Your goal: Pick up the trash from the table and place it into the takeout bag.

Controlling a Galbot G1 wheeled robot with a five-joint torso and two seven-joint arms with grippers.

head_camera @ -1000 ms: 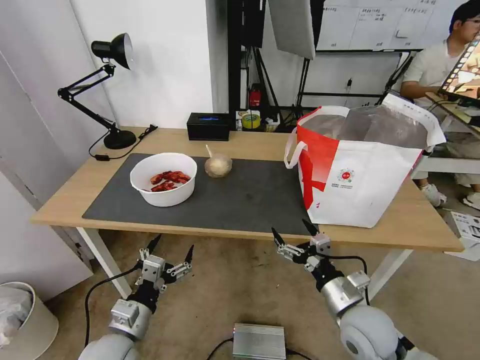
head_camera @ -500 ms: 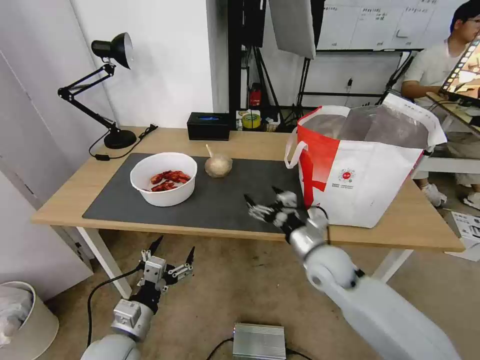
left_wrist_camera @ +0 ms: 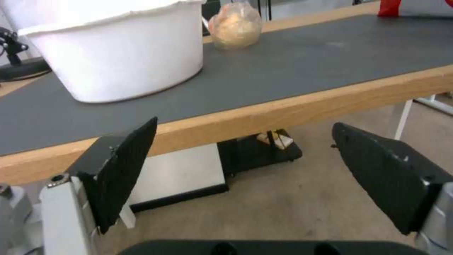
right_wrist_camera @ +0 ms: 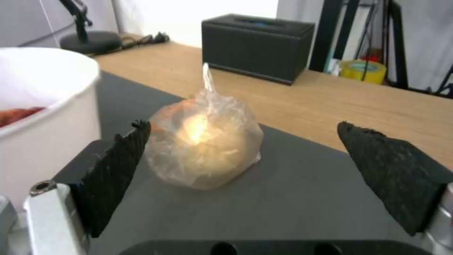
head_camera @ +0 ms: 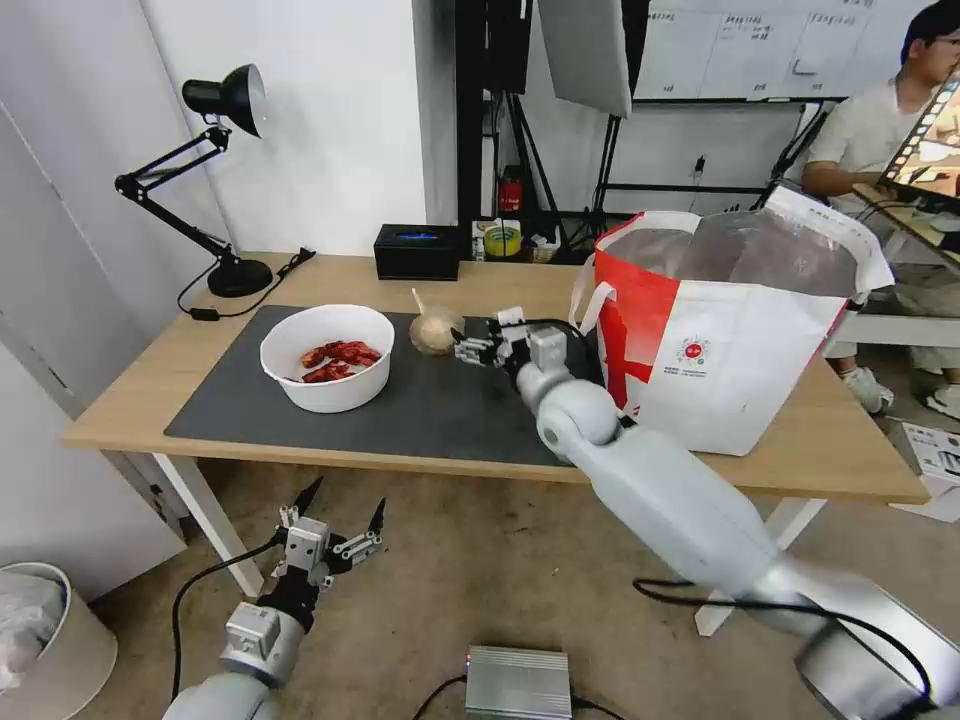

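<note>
Right gripper (head_camera: 470,350) beside bagged trash (head_camera: 436,331), jaws apparently apart

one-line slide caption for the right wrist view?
Right tool open on approach to a tied clear bag on the mat, bowl beside it, black box behind.

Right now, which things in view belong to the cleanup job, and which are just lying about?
Job:
- white bowl of crayfish shells
- knotted clear bag of beige scraps, right gripper beside it, jaws open
- takeout bag
- table

Lying about:
- black desk lamp
- black box
- yellow tape roll
</note>
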